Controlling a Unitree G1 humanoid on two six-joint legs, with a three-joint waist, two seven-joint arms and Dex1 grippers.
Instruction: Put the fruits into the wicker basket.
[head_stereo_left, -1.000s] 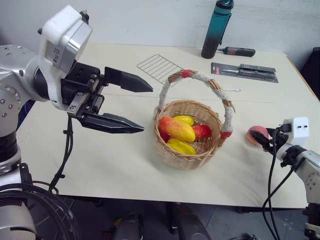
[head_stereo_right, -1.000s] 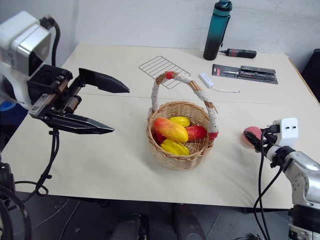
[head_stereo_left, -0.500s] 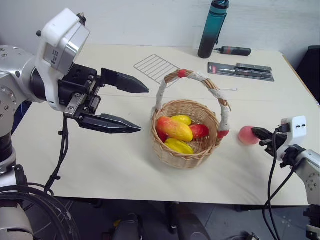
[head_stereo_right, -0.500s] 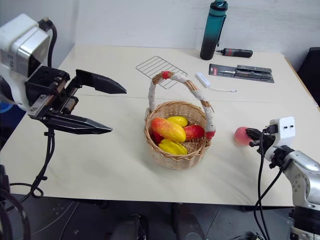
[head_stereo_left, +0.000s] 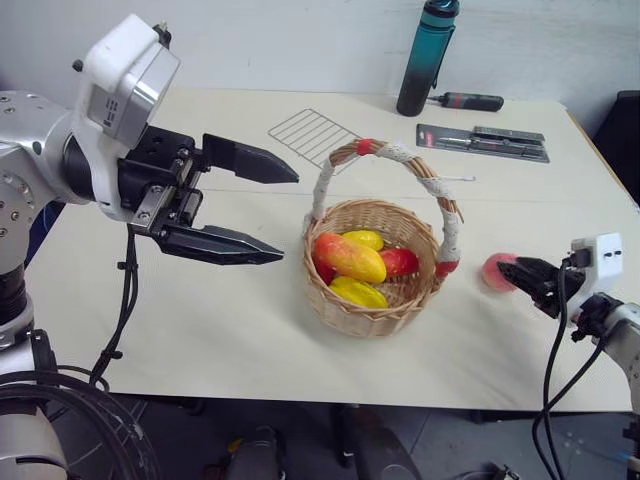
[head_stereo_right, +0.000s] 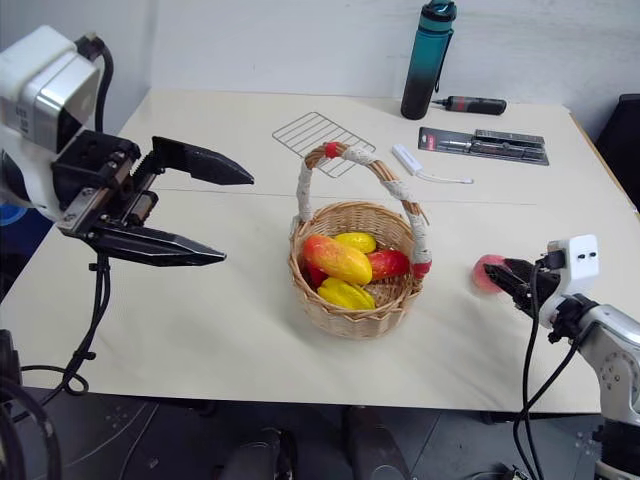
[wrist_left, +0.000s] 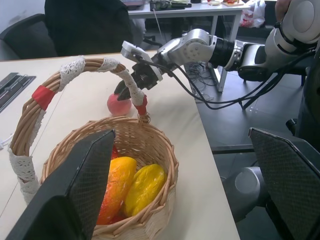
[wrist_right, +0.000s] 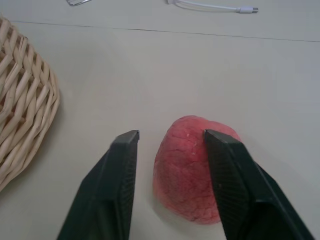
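Right wrist view: the pink peach (wrist_right: 192, 167), loose on the table at the wicker basket's (head_stereo_right: 352, 300) three o'clock, is straddled by the right gripper's (wrist_right: 172, 145) reopened fingers, so regrasping is needed.

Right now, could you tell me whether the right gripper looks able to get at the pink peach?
Probably yes: the right gripper is open right at the pink peach on the table, with nothing between.

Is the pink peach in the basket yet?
Out. The peach lies on the table, beside the wicker basket, between the right gripper's open fingers.
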